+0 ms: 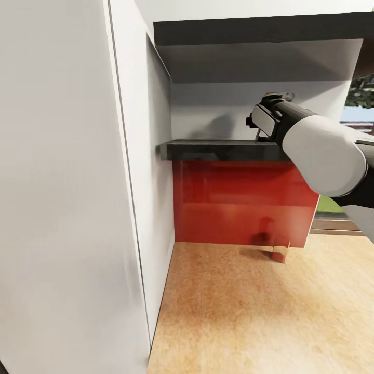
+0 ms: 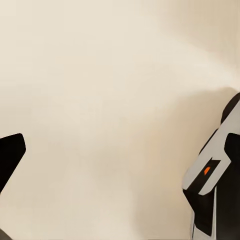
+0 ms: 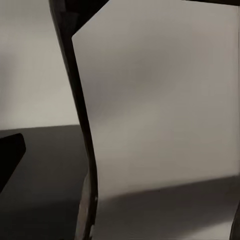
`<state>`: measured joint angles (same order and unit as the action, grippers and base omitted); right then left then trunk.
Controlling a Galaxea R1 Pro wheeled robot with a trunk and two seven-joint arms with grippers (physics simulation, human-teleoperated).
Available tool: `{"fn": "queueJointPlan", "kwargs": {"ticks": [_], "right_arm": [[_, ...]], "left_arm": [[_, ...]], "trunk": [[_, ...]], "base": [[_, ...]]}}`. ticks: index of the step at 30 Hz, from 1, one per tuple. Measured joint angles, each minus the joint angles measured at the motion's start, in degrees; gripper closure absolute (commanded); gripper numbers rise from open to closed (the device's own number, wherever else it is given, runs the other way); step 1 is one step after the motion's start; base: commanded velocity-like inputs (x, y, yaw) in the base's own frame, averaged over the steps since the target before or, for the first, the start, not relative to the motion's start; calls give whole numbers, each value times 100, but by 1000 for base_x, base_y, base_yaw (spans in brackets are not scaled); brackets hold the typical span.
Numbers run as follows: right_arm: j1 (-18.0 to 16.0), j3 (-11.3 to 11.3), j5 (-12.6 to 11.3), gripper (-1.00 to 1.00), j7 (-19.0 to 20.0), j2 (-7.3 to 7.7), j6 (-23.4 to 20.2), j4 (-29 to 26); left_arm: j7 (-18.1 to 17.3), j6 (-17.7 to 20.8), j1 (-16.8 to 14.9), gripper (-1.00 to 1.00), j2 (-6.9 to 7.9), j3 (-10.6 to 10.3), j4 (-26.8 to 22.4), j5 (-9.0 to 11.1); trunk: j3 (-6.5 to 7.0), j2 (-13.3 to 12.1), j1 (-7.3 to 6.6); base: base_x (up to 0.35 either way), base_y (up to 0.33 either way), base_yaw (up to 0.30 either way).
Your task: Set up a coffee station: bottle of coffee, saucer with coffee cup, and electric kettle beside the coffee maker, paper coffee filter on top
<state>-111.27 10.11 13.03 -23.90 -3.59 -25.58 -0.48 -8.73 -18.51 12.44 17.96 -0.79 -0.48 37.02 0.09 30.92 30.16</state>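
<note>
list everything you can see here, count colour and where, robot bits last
tall cabinet side: 1, white, fills the left of the head view
shelves: 2, dark grey, one in the white niche above the red panel, one higher up across the top of the niche
niche back wall: 1, pale grey, behind the lower shelf
back panel: 1, glossy red, between the lower shelf and the wooden top
wooden surface: 1, light wood grain, below the red panel
small object: 1, brownish and see-through, on the wood against the red panel; too unclear to name
window strip: 1, greenery and sky, at the far right edge
right arm: 1, white and black, reaching to the lower shelf
right gripper: 1, black and white, at the lower shelf's right end; jaw state unclear
left gripper: 1, black with white and orange, fingers wide apart before a cream surface
</note>
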Motion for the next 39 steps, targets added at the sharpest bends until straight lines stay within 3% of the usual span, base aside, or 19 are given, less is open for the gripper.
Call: {"fn": "queueJointPlan", "kwargs": {"ticks": [4,5,12,21,39], "right_arm": [[0,3,-1,-100,-2,0,7,0],[0,3,-1,100,-4,1,8,-1],[-1,-47,31,100,2,13,0,-2],[0,14,5,100,14,200,189,1],[0,35,0,100,13,144,220,0]], "left_arm": [[1,0,0,-100,-4,0,0,-1],[0,0,0,-100,-4,0,0,-2],[1,0,0,-100,-12,0,0,-7],[1,0,0,-100,-13,-2,0,-6],[2,1,-1,-100,-8,-15,0,-9]], "trunk": [[0,0,0],[0,0,0],[0,1,0],[0,0,0],[90,1,0]], "base": [[0,0,0],[0,0,0],[0,0,0],[0,0,0],[0,0,-128]]}}
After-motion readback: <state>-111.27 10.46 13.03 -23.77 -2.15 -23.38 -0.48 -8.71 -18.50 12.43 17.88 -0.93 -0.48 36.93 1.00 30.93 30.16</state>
